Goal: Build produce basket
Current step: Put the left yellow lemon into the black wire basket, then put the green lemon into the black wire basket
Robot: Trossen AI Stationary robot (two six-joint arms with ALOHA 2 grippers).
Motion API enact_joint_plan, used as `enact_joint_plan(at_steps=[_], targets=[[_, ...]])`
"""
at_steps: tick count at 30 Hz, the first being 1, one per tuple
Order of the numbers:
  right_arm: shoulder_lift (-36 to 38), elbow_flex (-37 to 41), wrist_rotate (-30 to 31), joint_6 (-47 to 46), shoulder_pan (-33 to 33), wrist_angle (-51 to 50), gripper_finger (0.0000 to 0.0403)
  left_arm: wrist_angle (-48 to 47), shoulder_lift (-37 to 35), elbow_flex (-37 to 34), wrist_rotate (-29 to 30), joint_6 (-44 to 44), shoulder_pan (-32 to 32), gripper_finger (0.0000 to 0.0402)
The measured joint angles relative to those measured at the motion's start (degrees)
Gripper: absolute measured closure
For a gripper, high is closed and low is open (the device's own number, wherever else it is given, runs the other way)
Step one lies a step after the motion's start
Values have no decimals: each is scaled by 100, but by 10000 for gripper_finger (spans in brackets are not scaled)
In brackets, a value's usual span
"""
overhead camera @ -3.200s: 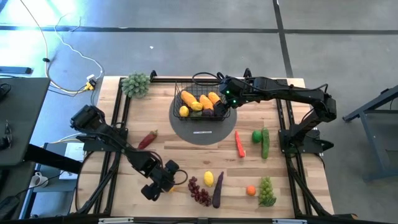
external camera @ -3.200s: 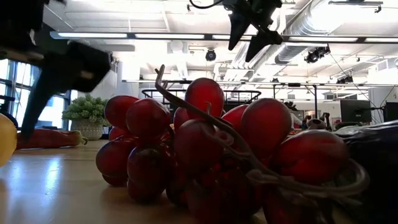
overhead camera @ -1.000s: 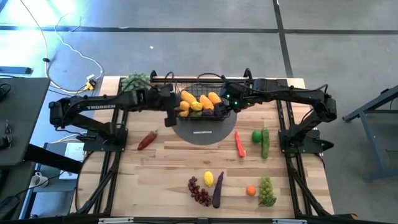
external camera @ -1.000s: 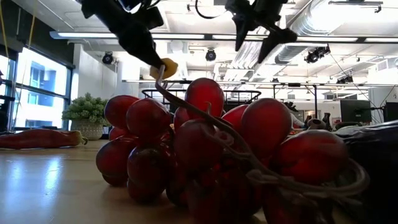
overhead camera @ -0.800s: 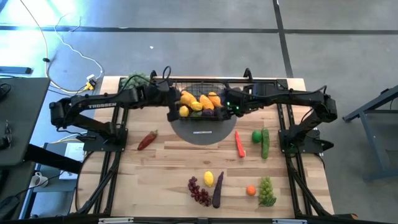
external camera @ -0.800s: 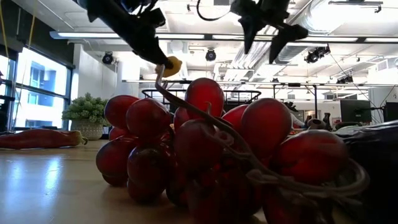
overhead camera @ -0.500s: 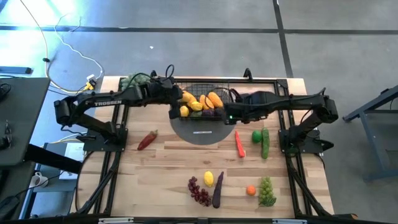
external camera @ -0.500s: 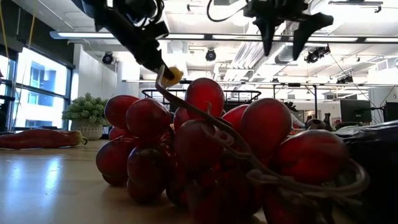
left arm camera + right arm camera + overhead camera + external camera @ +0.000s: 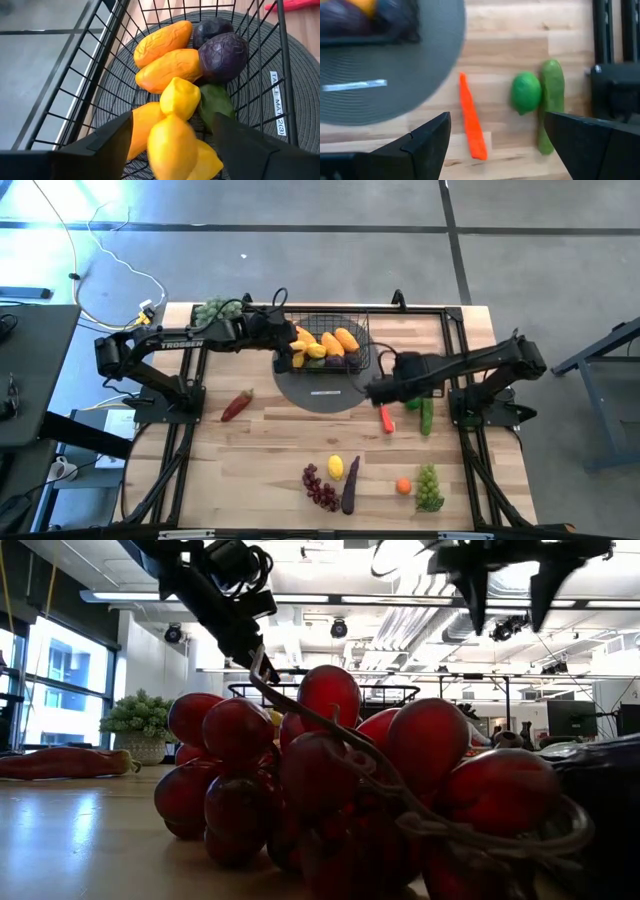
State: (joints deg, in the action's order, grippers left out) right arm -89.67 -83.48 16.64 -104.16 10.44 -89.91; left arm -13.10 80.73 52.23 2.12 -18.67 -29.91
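Observation:
The black wire basket [image 9: 326,344] stands on a round dark grey disc [image 9: 325,385] at the table's far middle. It holds mangoes [image 9: 165,55], lemons [image 9: 179,97], dark purple fruit [image 9: 222,52] and a green piece [image 9: 216,102]. My left gripper [image 9: 287,348] hangs open over the basket's left end. A blurred lemon [image 9: 172,147] shows below and between its fingers, with a gap on each side. My right gripper [image 9: 372,392] is open and points down above the carrot [image 9: 472,125], beside the lime [image 9: 526,92] and cucumber [image 9: 550,107].
A red pepper [image 9: 237,405] lies left of the disc, and a leafy bunch [image 9: 218,310] sits at the far left. Near the front edge lie a lemon [image 9: 336,468], red grapes [image 9: 320,487], an eggplant [image 9: 349,485], an orange [image 9: 403,486] and green grapes [image 9: 428,487].
My left gripper has moved from the table's near side up and over the basket's left end, then opened and let go of the lemon, which is dropping into the basket. My right gripper has swung from the basket's right side toward the near edge, rolling and tipping down over the carrot.

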Motion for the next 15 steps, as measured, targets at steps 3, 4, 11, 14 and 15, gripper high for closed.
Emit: enact_joint_plan(at_steps=[3, 4, 11, 14, 15], targets=[[6, 386, -76, -404, 179, 83, 103, -12, 0, 1, 39, 1, 0, 130], [3, 480, -81, -543, 227, 88, 103, -83, 0, 31, 96, -1, 2, 129], [8, 968, -450, -975, 351, 249, 103, -674, 0, 529, 292, -2, 2, 128], [7, 1210, -599, -998, 349, 418, 103, -807, -11, 788, 292, -1, 2, 128], [7, 1308, -629, -974, 345, 495, 103, -865, -13, 867, 292, -1, 2, 128]])
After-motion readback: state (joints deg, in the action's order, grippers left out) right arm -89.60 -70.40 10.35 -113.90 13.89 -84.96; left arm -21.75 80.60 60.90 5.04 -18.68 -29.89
